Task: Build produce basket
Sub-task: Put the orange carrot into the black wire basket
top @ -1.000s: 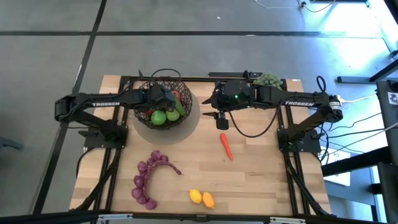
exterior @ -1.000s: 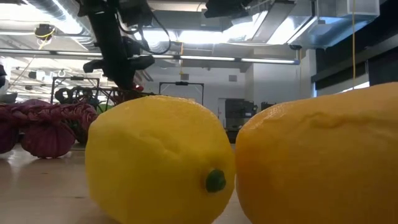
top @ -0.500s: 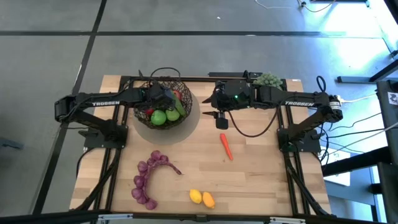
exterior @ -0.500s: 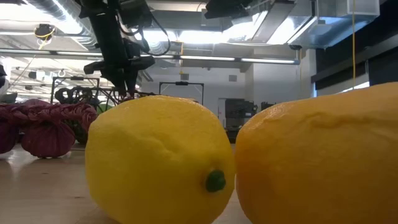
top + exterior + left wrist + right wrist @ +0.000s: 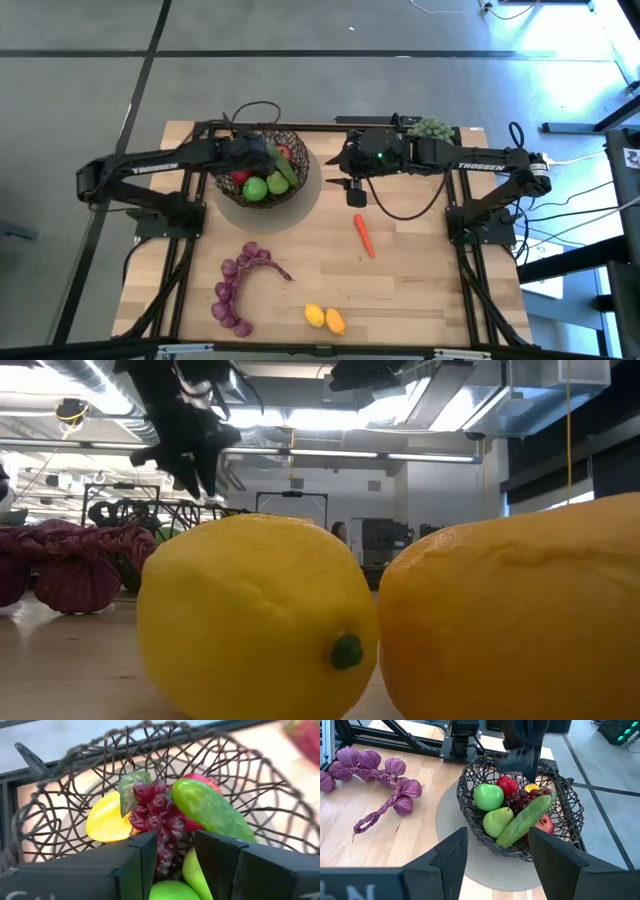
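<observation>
The left jaws (image 5: 172, 852) stand parted with nothing between them, hanging just above the purple grapes (image 5: 157, 815) that lie in the basket (image 5: 262, 165). In the left wrist view the grapes rest against a yellow fruit (image 5: 107, 818) on one side and a long green cucumber (image 5: 210, 810) on the other, with a red fruit (image 5: 202, 782) behind the cucumber and a green apple (image 5: 170, 890) nearest the camera.

From above, the basket sits on a round grey mat (image 5: 300, 205) at about 11 o'clock on the tabletop (image 5: 420, 280), with the left jaws (image 5: 262, 158) over its middle.

The right jaws (image 5: 497, 855) are also parted and hold nothing; they hover at about 12 o'clock on the tabletop, just to the 3 o'clock side of the basket (image 5: 520, 805) and facing it.

An orange carrot (image 5: 364, 235) lies near the tabletop's middle, well apart from the basket. A braid of purple bulbs (image 5: 240, 285) lies at about 7 o'clock, and a lemon (image 5: 315, 316) touches an orange-yellow fruit (image 5: 335, 321) at 6 o'clock; in the low view these two fill the foreground. A pale-green bushy clump (image 5: 432, 128) sits at the 1 o'clock edge.
</observation>
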### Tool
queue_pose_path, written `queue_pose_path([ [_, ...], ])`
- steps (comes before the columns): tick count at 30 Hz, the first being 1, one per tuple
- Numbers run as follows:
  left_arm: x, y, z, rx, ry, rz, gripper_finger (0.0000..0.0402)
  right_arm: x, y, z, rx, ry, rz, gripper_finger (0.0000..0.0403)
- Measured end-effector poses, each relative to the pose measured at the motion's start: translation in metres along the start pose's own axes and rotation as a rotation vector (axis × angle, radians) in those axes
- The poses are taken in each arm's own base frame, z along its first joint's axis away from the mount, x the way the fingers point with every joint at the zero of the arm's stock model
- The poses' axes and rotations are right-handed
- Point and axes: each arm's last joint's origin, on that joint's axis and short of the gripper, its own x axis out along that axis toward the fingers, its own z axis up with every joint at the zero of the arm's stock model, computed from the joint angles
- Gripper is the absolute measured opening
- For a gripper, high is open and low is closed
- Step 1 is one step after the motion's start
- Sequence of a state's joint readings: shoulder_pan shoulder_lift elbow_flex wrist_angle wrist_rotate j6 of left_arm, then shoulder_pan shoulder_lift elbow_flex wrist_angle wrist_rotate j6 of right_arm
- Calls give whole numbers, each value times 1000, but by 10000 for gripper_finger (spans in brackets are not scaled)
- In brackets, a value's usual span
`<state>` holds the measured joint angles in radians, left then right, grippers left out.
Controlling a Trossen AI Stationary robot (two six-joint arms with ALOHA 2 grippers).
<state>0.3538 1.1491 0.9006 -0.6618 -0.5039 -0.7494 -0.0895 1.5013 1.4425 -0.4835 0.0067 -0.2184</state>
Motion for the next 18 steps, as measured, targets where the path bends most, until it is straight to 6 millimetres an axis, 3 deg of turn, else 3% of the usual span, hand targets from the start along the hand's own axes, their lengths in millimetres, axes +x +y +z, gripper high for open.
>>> queue_pose_path([
  [4,-22,3,-2,7,18,-104,121,0,0,0,0,0,0,204],
  [9,-50,2,-17,134,120,-294,121,0,1,0,0,-9,46,204],
  [14,-81,-5,-37,295,230,-565,121,0,5,0,2,-18,150,204],
  [18,-101,-12,-56,332,322,-685,121,-1,6,-2,8,-2,170,204],
])
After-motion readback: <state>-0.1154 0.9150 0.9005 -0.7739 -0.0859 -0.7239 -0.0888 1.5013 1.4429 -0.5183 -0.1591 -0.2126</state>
